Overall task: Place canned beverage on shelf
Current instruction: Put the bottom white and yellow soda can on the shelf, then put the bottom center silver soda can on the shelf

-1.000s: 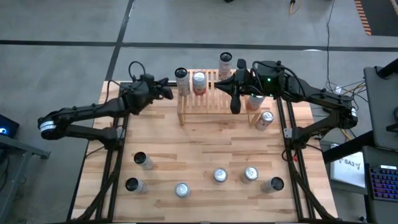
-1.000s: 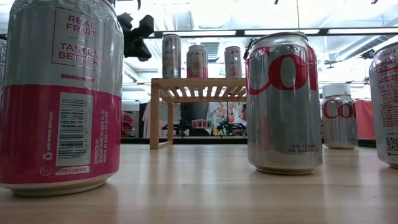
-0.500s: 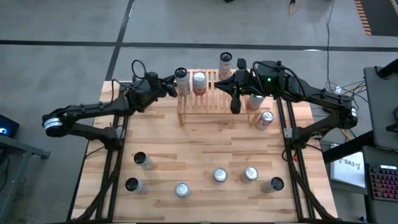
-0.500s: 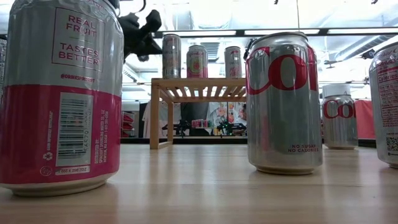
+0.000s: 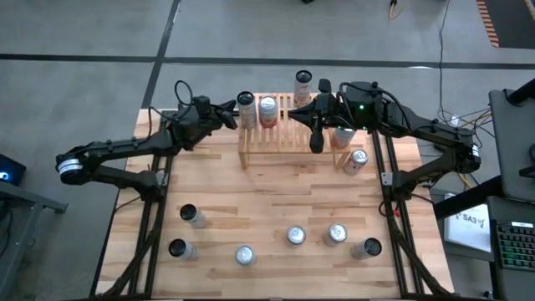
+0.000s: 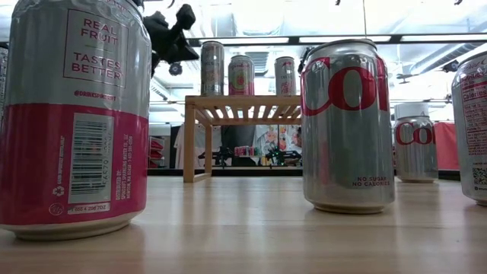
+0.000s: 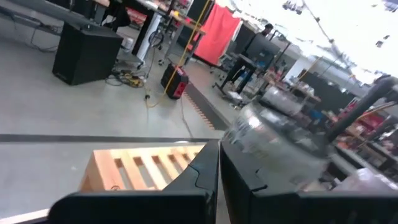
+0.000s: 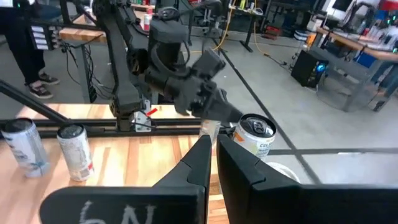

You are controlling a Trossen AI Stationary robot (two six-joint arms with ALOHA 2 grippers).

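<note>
The shelf [image 5: 280, 134], a low rack of light wood slats, stands at the table's far middle with four cans upright on it [image 6: 241, 74]. My left gripper [image 5: 229, 109] is shut and level, at the height of the leftmost can [image 5: 245, 105], just left of it. In the left wrist view that can [image 7: 273, 137] is a blur beside the shut fingers [image 7: 219, 149]. My right gripper [image 5: 314, 125] is shut and nearly level, its fingertips over the shelf's middle, holding nothing. My left gripper's shut fingertips [image 8: 219, 124] come level from the table's left at the upper side wall of the leftmost can [image 8: 254, 134], which stands upright on the shelf. Whether they touch it, I cannot tell.
One more can sits on the table by the shelf's right end. Several cans [image 5: 294, 236] stand across the near half of the table, two of them big in the low view [image 6: 346, 125]. Bare wood lies between them and the shelf.
My left gripper has gone toward the table's far edge and right, up to the leftmost can on the shelf, and has rolled a little about its own line, staying shut. My right arm has kept still.
</note>
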